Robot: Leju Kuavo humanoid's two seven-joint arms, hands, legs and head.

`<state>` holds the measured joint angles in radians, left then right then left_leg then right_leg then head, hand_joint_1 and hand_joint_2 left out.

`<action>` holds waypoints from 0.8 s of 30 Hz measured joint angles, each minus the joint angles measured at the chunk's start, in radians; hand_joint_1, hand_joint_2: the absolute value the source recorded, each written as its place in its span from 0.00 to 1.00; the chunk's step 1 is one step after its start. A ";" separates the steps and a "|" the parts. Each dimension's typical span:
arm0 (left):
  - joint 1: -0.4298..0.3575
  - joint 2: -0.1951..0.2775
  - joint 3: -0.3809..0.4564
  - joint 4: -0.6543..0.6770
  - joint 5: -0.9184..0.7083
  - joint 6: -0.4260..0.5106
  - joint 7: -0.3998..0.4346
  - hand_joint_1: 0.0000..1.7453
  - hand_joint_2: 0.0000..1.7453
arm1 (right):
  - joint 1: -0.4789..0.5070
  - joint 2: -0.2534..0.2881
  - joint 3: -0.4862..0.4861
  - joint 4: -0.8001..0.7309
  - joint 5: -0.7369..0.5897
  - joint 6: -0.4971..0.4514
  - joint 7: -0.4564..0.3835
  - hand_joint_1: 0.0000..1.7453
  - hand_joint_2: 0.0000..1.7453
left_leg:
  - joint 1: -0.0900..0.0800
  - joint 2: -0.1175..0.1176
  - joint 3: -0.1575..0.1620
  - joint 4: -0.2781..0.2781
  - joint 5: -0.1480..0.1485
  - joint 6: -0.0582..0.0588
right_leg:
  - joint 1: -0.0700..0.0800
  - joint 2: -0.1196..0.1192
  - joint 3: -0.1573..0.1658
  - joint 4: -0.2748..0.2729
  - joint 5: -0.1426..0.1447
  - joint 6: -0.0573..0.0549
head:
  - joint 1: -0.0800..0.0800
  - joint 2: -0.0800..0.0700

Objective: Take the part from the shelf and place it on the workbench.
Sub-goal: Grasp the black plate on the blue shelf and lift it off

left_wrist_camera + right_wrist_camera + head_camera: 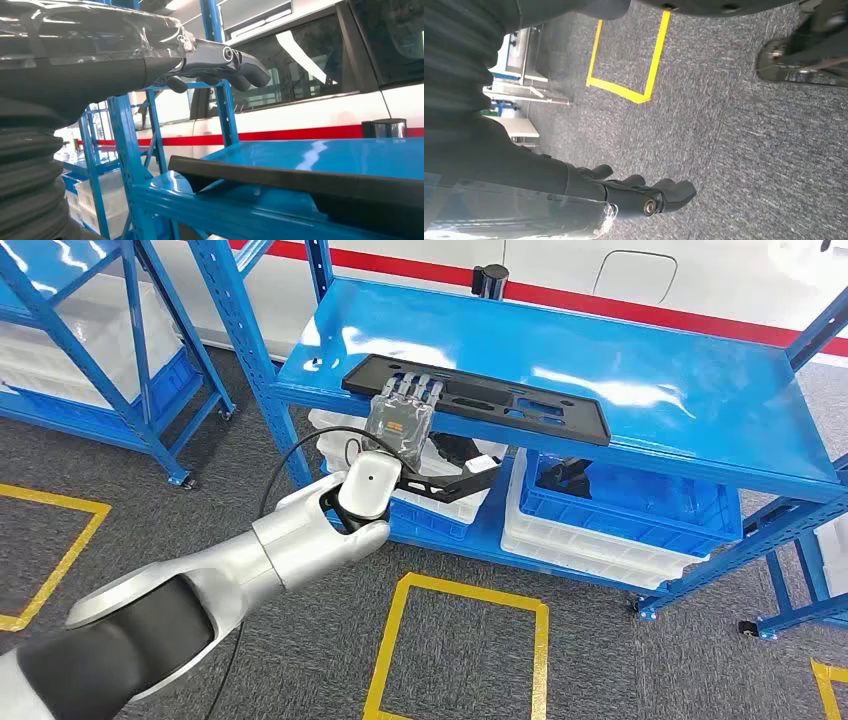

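Observation:
The part (pixel 480 400) is a long flat black plastic panel with cutouts, lying along the front edge of the blue shelf top (pixel 620 350). My left hand (pixel 402 412) reaches in from below the front edge, its fingers stretched out over the panel's left end. In the left wrist view the fingers (pixel 220 62) hover extended above the panel (pixel 300 180), with a clear gap and nothing held. My right hand (pixel 639 192) hangs by my side over the grey carpet, its fingers loosely extended and empty.
White and blue bins (pixel 610 510) sit on the lower shelf under the part. A black cylinder (pixel 490 280) stands at the shelf's back edge. A second blue rack (pixel 100 340) stands at the left. Yellow floor markings (pixel 460 640) lie in front.

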<state>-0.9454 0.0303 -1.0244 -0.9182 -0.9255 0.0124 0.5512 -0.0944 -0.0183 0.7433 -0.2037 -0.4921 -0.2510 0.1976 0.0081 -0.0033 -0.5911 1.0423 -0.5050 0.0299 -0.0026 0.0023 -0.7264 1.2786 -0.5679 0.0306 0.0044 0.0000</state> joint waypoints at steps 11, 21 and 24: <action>-0.009 -0.021 -0.001 0.000 -0.002 0.000 -0.003 0.00 1.00 | 0.001 0.001 0.005 0.000 -0.002 0.001 0.000 0.00 1.00 | -0.001 0.001 -0.003 0.069 -0.071 -0.040 | 0.006 0.001 0.133 -0.293 0.112 -0.047 | -0.005 0.000; -0.007 -0.024 -0.005 0.003 -0.003 0.018 -0.026 0.00 1.00 | -0.001 0.004 0.009 0.000 0.001 0.003 0.000 0.00 1.00 | -0.002 0.007 -0.045 0.005 0.044 -0.034 | 0.006 0.007 0.190 -0.278 0.044 -0.025 | -0.039 0.000; -0.008 -0.029 -0.004 0.010 -0.001 0.033 -0.041 0.00 1.00 | -0.003 0.002 0.013 0.000 0.000 0.003 0.000 0.00 1.00 | 0.000 0.003 -0.037 -0.003 0.033 -0.015 | 0.005 0.003 0.190 -0.272 0.029 -0.012 | -0.033 0.000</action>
<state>-0.9530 0.0011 -1.0286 -0.9078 -0.9269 0.0451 0.5099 -0.0979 -0.0162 0.7566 -0.2034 -0.4916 -0.2482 0.1978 0.0083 -0.0007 -0.6284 1.0394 -0.4719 0.0154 0.0021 0.0055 -0.5359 1.0070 -0.5384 0.0185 -0.0282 0.0000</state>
